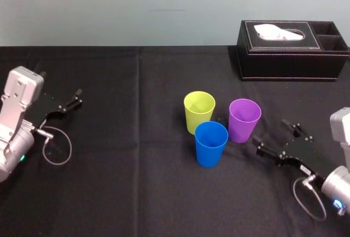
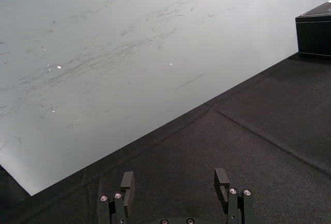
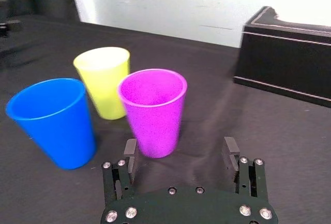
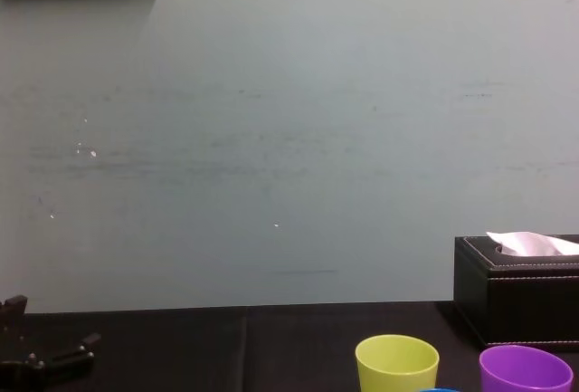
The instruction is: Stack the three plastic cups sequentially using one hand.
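Since all three cups stand apart and mouth-up, no stacking is done yet. Yellow-green cup (image 1: 199,111) sits farthest of the three, purple cup (image 1: 244,120) to its right, blue cup (image 1: 211,143) nearest, between and in front of them. They are tightly clustered mid-table on the black cloth (image 1: 136,188); I cannot tell whether any of them touch.

Right gripper (image 1: 272,134) lies low on the near right, just beside the purple cup, fingers pointing at it. Its jaws are spread wide and hold nothing. In the right wrist view the purple cup stands ahead of the left finger, not yet between the fingers. The wide spread likely suits the cup's body, and the low approach suits a side grasp. My read is that purple is the first pick, being the closest to this arm.

Left gripper (image 1: 75,98) is parked far left above the cloth, well apart from the cups, jaws also wide and empty. That fits a one-hand task.

Black tissue box (image 1: 292,56) sits at the far right, clear of the cups.

Risk: the tight cluster means a finger going round the purple cup could nudge the yellow-green or blue one.
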`<action>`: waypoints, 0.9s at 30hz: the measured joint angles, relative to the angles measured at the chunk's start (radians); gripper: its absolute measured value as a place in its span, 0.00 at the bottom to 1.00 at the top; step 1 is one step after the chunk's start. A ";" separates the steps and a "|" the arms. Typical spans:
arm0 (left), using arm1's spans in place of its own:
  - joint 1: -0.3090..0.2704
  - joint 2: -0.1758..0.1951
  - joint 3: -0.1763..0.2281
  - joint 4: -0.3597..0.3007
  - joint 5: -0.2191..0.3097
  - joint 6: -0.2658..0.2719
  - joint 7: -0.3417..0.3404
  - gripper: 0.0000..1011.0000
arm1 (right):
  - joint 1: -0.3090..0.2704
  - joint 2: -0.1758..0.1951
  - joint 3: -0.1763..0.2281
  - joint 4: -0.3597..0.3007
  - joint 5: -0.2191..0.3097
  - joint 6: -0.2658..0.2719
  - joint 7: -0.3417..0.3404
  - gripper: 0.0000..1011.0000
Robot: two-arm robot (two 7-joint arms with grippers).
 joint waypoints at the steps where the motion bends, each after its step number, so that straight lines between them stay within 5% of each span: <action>1: 0.000 0.000 0.000 0.000 0.000 0.000 0.000 1.00 | -0.006 -0.002 0.000 -0.002 0.000 -0.006 0.012 0.99; 27: 0.000 0.000 0.000 0.000 0.000 0.000 0.000 1.00 | 0.056 -0.105 -0.001 0.055 -0.092 -0.035 0.065 0.99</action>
